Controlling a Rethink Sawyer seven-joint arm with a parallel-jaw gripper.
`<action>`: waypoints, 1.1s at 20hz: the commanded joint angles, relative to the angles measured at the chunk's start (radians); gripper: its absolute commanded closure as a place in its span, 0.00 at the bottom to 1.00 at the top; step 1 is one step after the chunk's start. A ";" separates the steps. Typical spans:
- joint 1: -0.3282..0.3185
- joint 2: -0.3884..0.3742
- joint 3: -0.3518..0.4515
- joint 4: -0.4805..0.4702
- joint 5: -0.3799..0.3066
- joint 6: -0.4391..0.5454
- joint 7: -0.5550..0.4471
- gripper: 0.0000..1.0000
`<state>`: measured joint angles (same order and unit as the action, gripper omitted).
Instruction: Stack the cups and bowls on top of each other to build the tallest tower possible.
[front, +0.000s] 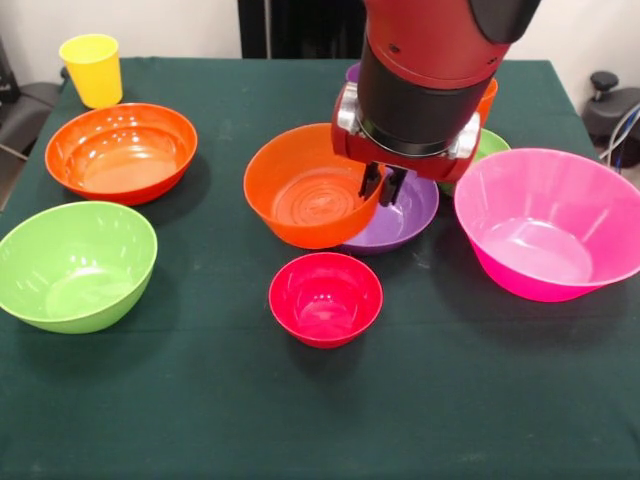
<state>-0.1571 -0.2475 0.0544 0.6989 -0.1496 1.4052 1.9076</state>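
I see claw (384, 184) pinched shut on rim of small orange bowl (312, 200), holding it tilted, partly over purple bowl (405, 220). Small red-magenta bowl (326, 298) sits just below-left of claw, pink bowl (550, 225) to its right.

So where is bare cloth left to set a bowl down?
Free: the near strip in front of the red-magenta bowl, and between the lime green bowl and it. Crowded: around the gripper, with the orange bowl, purple bowl and pink bowl.
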 joint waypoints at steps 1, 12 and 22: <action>-0.024 0.009 0.052 0.092 -0.024 -0.052 -0.086 1.00; -0.027 0.050 0.061 0.091 -0.029 -0.138 -0.063 1.00; -0.017 0.076 0.061 0.063 -0.020 -0.144 -0.048 1.00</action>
<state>-0.1788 -0.2022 0.0544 0.6987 -0.1496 1.3057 1.9076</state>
